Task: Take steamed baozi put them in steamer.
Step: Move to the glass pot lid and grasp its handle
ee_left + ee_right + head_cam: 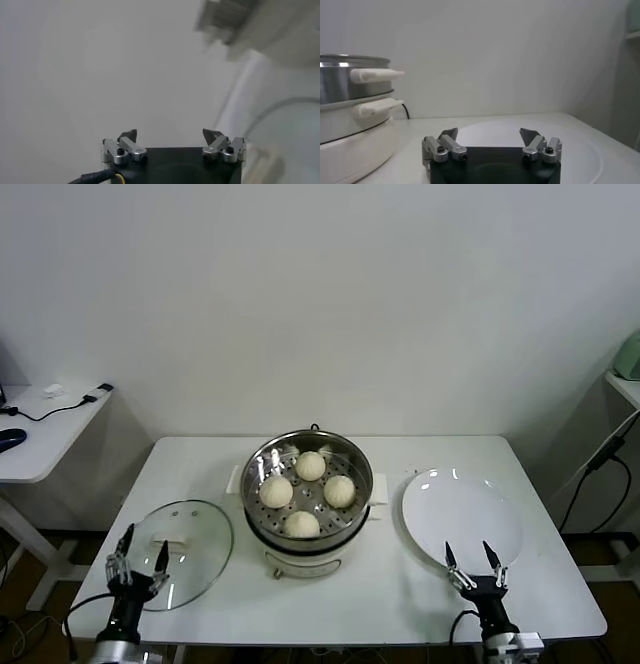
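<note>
Table [330, 594]: white, carries everything below.
Steamer [258, 509]: centre of table, between lid and plate.
Plate [465, 514]: white, bare, to the steamer's right.
Glass lid [195, 544]: flat on the table, left of the steamer.
Steamed baozi [310, 466]: all four sit on the steamer's perforated tray.
Left gripper [138, 562]: near table edge over the lid, fingers spread, holding nothing.
Right gripper [472, 562]: at plate's near rim, fingers spread, holding nothing.
</note>
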Tool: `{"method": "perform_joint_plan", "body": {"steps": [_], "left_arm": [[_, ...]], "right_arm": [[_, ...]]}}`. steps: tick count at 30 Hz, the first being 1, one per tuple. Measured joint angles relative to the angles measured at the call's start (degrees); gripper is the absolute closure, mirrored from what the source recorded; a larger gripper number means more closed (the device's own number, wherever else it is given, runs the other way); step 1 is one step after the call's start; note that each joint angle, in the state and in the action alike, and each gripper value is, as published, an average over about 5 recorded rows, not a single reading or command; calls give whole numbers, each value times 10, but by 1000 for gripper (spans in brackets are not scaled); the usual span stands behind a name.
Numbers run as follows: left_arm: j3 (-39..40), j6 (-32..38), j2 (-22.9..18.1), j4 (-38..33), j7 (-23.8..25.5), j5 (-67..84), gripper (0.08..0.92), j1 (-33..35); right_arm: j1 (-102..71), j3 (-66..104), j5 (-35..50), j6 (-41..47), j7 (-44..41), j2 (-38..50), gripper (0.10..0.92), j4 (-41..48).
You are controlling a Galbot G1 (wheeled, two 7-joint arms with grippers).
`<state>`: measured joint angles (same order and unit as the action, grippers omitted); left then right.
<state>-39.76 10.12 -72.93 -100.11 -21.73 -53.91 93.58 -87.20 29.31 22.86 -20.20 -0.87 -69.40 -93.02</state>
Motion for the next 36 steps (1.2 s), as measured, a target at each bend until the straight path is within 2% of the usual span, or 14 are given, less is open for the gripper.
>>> {"method": "perform_joint_plan", "body": {"steps": [13,23,36], "left_arm": [[8,-78,-6,54,18,-154,177,-32],[25,-124,-20,94,29,-178,177,-76],[42,-146,-25,154,6,-180,177,-140]], "right_arm": [[5,13,-6,25,4,11,203,-14],[8,19,-9,37,7,17,203,-15],[16,17,-17,42,11,14,203,-7]]}}
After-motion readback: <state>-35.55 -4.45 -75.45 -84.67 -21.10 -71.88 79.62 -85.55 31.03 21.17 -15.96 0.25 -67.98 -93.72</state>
